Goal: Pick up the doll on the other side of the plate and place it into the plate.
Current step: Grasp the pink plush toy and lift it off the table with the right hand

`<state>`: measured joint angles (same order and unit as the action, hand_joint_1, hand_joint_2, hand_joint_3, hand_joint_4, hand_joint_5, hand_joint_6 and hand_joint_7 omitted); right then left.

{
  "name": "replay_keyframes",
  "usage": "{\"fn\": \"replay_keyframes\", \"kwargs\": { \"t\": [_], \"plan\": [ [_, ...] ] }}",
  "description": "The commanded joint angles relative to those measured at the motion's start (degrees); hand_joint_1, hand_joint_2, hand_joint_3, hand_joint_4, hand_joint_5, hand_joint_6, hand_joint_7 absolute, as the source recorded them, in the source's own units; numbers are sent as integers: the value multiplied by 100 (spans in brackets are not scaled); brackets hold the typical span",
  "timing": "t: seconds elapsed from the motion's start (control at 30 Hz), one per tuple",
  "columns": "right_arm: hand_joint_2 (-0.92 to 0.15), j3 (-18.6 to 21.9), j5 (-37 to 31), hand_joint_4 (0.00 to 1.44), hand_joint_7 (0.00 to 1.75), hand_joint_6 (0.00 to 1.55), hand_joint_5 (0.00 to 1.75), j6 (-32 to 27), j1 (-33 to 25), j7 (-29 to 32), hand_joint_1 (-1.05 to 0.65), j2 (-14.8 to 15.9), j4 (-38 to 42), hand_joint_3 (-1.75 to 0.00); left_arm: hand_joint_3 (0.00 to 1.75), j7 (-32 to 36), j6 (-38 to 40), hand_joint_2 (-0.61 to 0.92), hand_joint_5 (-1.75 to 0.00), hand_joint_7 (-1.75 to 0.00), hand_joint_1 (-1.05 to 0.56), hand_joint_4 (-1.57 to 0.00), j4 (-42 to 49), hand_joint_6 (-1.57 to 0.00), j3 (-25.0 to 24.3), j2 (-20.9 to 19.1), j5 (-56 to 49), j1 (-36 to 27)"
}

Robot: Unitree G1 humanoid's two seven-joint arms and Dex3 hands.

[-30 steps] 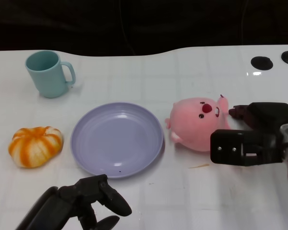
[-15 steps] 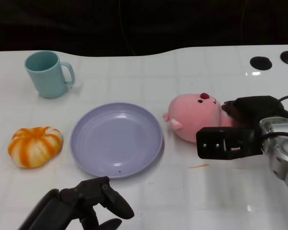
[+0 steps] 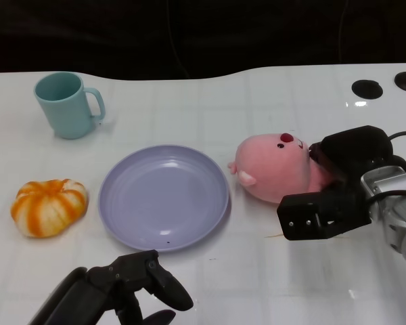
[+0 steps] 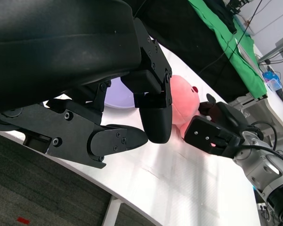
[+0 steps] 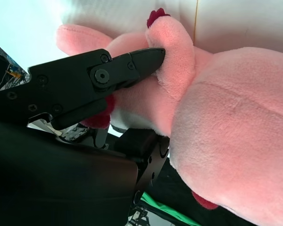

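Doll (image 3: 274, 166): a pink plush, lying on the white table (image 3: 189, 101) just to the right of the plate, close to its rim but not on it; its red nose is turned up and away from the robot.
Plate (image 3: 164, 196): lavender, round, set near the middle of the table, nothing seen in it.
Right hand (image 3: 335, 186): closing around the doll's right end, with black fingers behind the plush and a black block in front; in the right wrist view a fingertip (image 5: 148, 59) is pressed into the pink fabric, but the doll is not yet held.
Left hand (image 3: 132, 288): held well above the table at the near edge, well apart from the doll; its fingers are curled inward and nothing is seen between them in the left wrist view.
Cup (image 3: 66, 103): teal, upright, at the far left, handle to the right.
Pumpkin (image 3: 49, 206): orange and white, placed left of the plate.
Holes (image 3: 369, 89): dark round openings at the table's far right.
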<state>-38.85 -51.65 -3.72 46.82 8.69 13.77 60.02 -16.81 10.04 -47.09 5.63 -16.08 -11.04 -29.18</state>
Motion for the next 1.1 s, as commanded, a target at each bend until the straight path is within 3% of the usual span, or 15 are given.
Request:
{"fn": "replay_keyframes", "kwargs": {
  "t": [0.03,0.1,0.17,0.2,0.27,0.3,0.37,0.4,0.47,0.57,0.67,0.8,1.1],
  "plan": [
    [-92,107,186,79,0,102,117,-38,-150,-68,-36,-21,21,-30,49,-5,59,88,-168,-109,-24,-66,-45,-63,-18,-62,-38,43],
    [-92,211,302,79,1,104,132,-43,-206,17,-36,35,-98,-31,50,-12,68,88,-168,-109,-24,-66,-40,-63,-18,-65,-30,57],
    [-92,420,500,80,7,118,165,30,-290,184,-32,81,-252,-28,50,-17,78,87,-168,-109,-24,-66,-23,-63,-22,-72,-28,76],
    [-91,518,596,81,21,121,170,98,-333,272,-30,103,-315,-26,50,-17,72,87,-169,-109,-24,-66,-11,-63,-26,-76,-28,85],
    [-91,705,771,81,90,97,173,202,-414,440,-29,132,-421,-29,51,-23,59,87,-169,-109,-24,-66,4,-63,-36,-92,-28,97],
    [-90,782,840,83,116,89,174,203,-444,490,-29,137,-468,-32,51,-25,83,87,-169,-109,-24,-66,2,-63,-40,-89,-18,96],
    [-87,917,953,83,124,82,174,239,-515,608,-29,146,-570,-41,51,-20,73,87,-169,-109,-24,-66,19,-63,-52,-87,-3,91],
    [-81,982,1006,87,147,75,175,265,-558,675,-28,152,-636,-53,51,-16,53,87,-169,-109,-24,-66,31,-63,-58,-92,-5,88],
    [-71,1155,1128,90,167,69,175,368,-672,871,-27,173,-830,-71,51,-20,7,87,-168,-109,-24,-66,42,-63,-84,-106,9,79],
    [-63,1372,1275,92,174,68,175,424,-794,985,-27,187,-1096,-82,51,-24,-27,86,-168,-109,-23,-66,72,-63,-117,-106,53,91],
    [-61,1524,1376,91,154,72,175,459,-873,1022,-28,191,-1295,-80,51,-36,-15,86,-169,-109,-23,-67,84,-64,-140,-107,76,102],
    [-55,1675,1489,93,173,69,175,365,-940,957,-27,158,-1530,-97,51,-53,-31,86,-170,-109,-24,-66,115,-64,-165,-136,78,110],
    [-45,1868,1753,98,175,74,175,518,-984,812,-24,-1,-2056,-118,49,-20,-43,87,-167,-109,-23,-67,144,-64,-135,-137,103,107]
  ]
}}
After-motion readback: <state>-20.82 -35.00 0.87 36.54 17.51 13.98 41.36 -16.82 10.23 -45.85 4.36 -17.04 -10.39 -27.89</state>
